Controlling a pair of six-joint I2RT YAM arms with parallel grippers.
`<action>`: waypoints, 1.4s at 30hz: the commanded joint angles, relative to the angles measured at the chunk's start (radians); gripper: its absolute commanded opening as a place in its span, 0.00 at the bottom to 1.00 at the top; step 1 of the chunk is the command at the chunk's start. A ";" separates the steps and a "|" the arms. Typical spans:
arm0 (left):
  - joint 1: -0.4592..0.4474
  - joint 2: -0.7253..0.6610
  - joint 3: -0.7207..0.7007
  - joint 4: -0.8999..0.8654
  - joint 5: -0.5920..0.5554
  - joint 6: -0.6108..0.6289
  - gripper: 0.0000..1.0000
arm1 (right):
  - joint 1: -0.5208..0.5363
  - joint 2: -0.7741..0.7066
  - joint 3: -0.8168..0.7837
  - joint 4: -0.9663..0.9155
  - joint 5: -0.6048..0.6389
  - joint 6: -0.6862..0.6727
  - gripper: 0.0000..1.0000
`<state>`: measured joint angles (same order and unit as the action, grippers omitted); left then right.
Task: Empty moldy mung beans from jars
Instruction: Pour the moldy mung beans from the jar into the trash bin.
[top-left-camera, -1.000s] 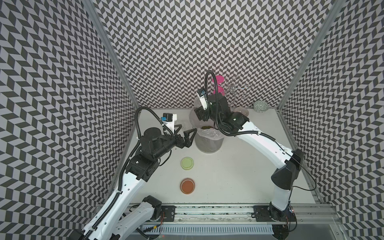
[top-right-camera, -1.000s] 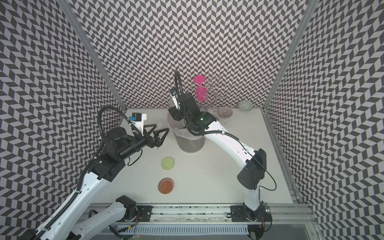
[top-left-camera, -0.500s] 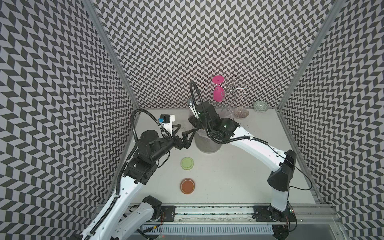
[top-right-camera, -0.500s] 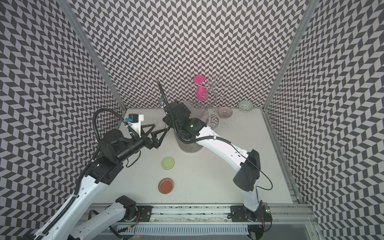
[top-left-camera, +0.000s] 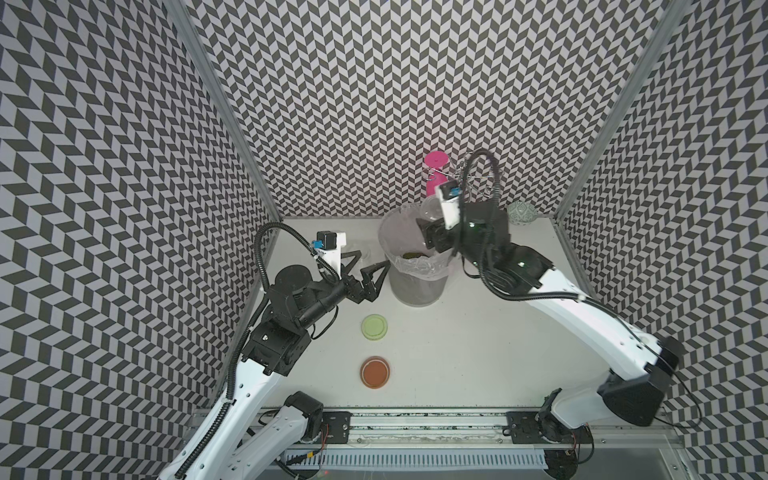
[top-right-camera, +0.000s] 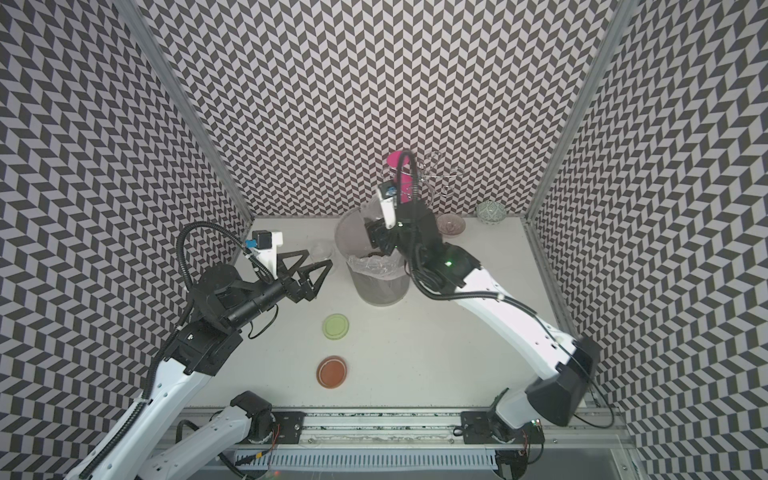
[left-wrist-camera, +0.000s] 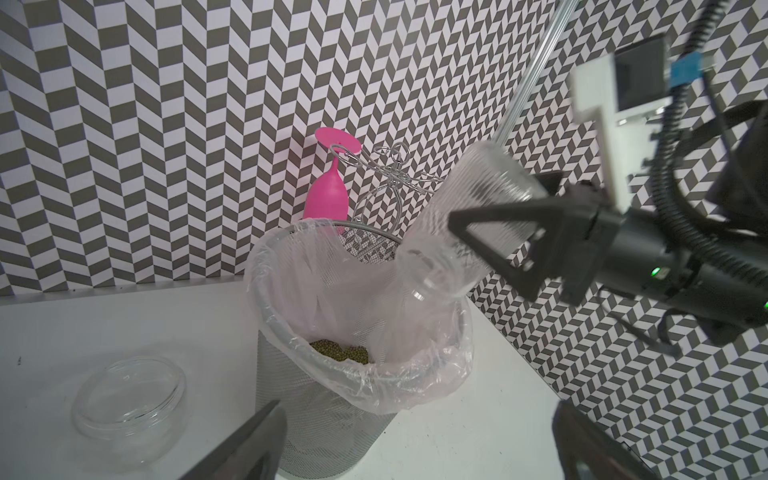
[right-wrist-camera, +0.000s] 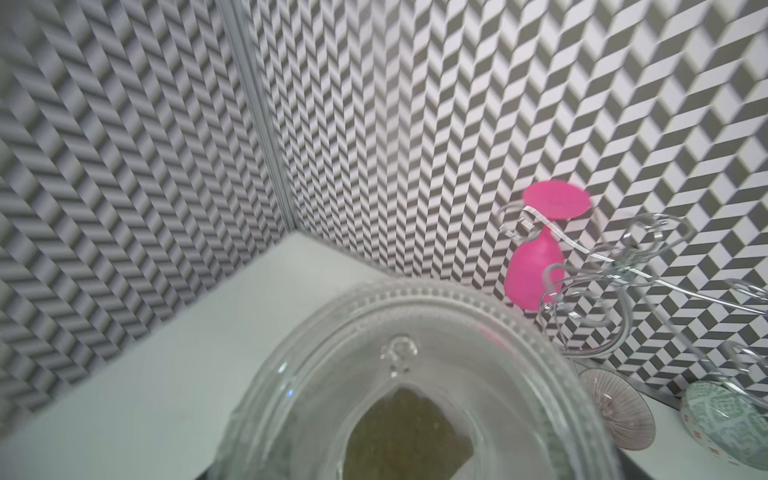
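Observation:
My right gripper (top-left-camera: 432, 239) is shut on a clear glass jar (left-wrist-camera: 469, 224), tipped mouth-down over the grey mesh bin (left-wrist-camera: 324, 415) with its clear liner. Olive-green mung beans (left-wrist-camera: 338, 353) lie inside the liner. In the right wrist view the jar's base (right-wrist-camera: 415, 332) fills the lower part and hides the fingers; the mung beans (right-wrist-camera: 407, 436) show through it. A second, squat jar (left-wrist-camera: 129, 405) stands empty and lidless on the table left of the bin. My left gripper (top-left-camera: 372, 259) is open beside the bin, holding nothing. The pale green lid (top-left-camera: 374, 327) and orange-brown lid (top-left-camera: 375, 372) lie on the table.
A pink wine glass (top-left-camera: 434, 174) hangs upside down on a wire rack (top-right-camera: 440, 178) at the back wall. A ribbed glass dish (top-right-camera: 451, 224) and a patterned bowl (top-left-camera: 521, 212) sit at the back right. Patterned walls close in three sides.
The right arm swung left over the bin, then back to the right, with the jar still held. The left arm barely shifted and stays open.

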<state>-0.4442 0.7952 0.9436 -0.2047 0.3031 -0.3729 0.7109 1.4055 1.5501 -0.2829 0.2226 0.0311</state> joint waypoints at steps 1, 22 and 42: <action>0.005 0.009 -0.001 0.054 0.075 -0.005 1.00 | -0.087 -0.121 -0.070 0.266 -0.254 0.204 0.65; -0.133 0.166 0.054 0.303 0.332 -0.086 0.98 | -0.252 -0.214 -0.430 0.716 -0.858 0.706 0.63; -0.118 0.023 0.002 0.132 0.082 -0.024 0.98 | -0.035 0.338 0.298 -0.144 -0.141 -0.179 0.63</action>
<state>-0.5724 0.8253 0.9653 -0.0212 0.4355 -0.4126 0.5934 1.7256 1.8034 -0.3828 -0.1452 0.0589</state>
